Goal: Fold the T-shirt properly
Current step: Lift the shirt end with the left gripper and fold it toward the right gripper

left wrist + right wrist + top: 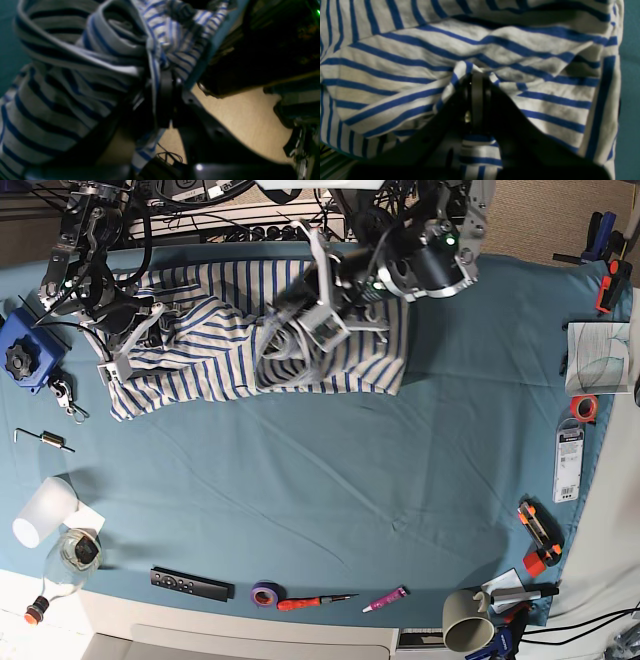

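Observation:
The T-shirt (220, 360), white with blue stripes, lies rumpled at the back of the teal table cover (330, 480). My left gripper (292, 315) reaches in from the back right. It is shut on a bunched fold near the shirt's middle and holds that fold a little above the rest. In the left wrist view the striped T-shirt (62, 87) is pinched in the left gripper (162, 75). My right gripper (115, 365) is shut on the shirt's left end. In the right wrist view a tuck of the T-shirt (395, 62) is squeezed in the right gripper (477, 75).
A blue block (25, 350) and a hex key (40, 438) lie at the left edge. Near the front are a plastic cup (40, 515), remote (190, 584), purple tape roll (265, 593), screwdriver (310, 601) and mug (468, 625). Clamps (540, 535), orange tape (585, 408) and paper (598, 358) sit right.

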{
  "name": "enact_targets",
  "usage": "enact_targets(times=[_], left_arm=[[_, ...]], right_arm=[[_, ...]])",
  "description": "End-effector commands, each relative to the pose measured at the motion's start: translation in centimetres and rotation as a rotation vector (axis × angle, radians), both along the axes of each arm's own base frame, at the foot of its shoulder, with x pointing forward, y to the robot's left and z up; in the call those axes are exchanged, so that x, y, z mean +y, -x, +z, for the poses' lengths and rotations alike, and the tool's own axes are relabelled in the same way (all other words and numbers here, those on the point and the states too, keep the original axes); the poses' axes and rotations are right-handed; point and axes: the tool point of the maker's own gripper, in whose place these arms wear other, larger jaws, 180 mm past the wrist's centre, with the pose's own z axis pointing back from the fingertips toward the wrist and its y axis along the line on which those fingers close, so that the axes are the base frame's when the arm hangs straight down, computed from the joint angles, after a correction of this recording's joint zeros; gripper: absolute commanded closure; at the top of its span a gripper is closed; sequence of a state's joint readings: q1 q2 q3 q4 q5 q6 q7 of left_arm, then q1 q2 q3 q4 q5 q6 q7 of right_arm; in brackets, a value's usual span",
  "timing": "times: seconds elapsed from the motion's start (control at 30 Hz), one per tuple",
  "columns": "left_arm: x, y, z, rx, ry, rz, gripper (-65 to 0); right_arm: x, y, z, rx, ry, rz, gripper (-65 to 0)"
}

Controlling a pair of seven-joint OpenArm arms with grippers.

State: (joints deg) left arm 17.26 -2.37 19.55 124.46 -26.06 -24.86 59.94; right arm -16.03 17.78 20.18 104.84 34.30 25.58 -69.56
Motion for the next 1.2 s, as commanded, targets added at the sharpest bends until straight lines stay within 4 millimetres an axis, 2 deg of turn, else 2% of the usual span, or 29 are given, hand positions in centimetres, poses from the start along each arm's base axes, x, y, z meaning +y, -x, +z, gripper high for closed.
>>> enact_targets(times=[0.0,0.1,0.3,0.7,0.73,0.83,0.9,1.0,1.17], left_arm=[[-1.0,-0.1,1.6,-0.033,0.059,-0.006,0.0],[-1.7,-0.3,1.9,-0.039,0.059,0.021,0.0],[-1.4,-1.6,1.9,-0.068,0.033,0.072,0.0],[-2.0,-1.1,2.6,-0.048,0.088,0.053,0.0],[-2.1,-0.9,2.8,-0.048,0.099,0.041,-2.2],[-2.7,-0.2,3.5,-0.066,0.133,-0.017,-20.2],[-3.0,0.1,4.0,-0.051,0.170,-0.028,-27.1],[-3.3,0.4,4.5,-0.035,0.210,-0.039,-27.8],[-3.0,0.2,4.1,-0.032,0.184,-0.021,-27.4]], right_arm=[[-0.3,-0.9,1.1,-0.046,0.011,0.009,-0.9],[-0.3,-0.8,1.0,-0.043,0.011,0.009,-0.9],[-0.3,-0.8,1.0,-0.040,0.012,0.010,-0.9],[-0.3,-0.8,1.0,-0.041,0.012,0.009,-0.9],[-0.3,-0.8,1.0,-0.041,0.012,0.009,-1.0],[-0.3,-0.8,1.0,-0.041,0.012,0.009,-0.9],[-0.3,-0.8,1.0,-0.041,0.012,0.009,-0.9],[-0.3,-0.8,1.0,-0.042,0.012,0.009,-0.9],[-0.3,-0.8,1.0,-0.042,0.012,0.009,-0.9]])
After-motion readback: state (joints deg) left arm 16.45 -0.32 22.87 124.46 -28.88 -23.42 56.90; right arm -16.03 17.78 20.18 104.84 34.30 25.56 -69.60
